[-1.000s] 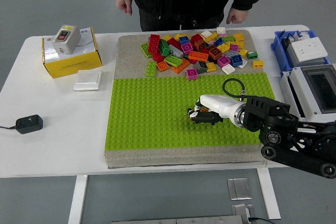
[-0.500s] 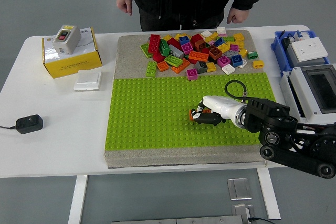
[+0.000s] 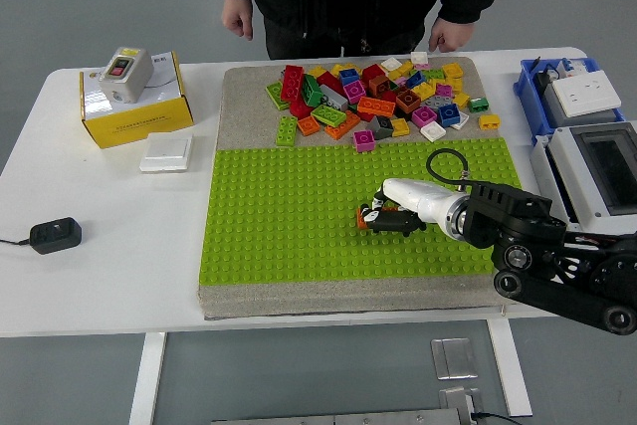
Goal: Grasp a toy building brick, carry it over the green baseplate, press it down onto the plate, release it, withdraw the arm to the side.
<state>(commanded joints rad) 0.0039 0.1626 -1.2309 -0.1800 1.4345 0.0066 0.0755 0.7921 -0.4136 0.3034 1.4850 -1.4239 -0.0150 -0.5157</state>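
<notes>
The green baseplate (image 3: pixel 289 216) covers the near half of a grey mat. My right hand (image 3: pixel 380 219) rests low on its right-centre part, the arm coming in from the lower right. Its dark fingers are curled down against the studs around a small brick (image 3: pixel 372 211); it is orange and sticks out beside them. A pile of several loose bricks (image 3: pixel 373 102) in many colours lies on the bare mat beyond the plate. My left arm is out of the picture.
A person stands at the far side, both hands (image 3: pixel 239 19) hanging above the table edge. A yellow box (image 3: pixel 134 106), a white switch plate (image 3: pixel 165 152) and a black adapter (image 3: pixel 55 235) lie left. A blue bin (image 3: pixel 567 92) and white device (image 3: pixel 597 171) stand right.
My right hand has stayed almost in place on the plate, shifting only a few pixels. The person's hands have moved slightly.
</notes>
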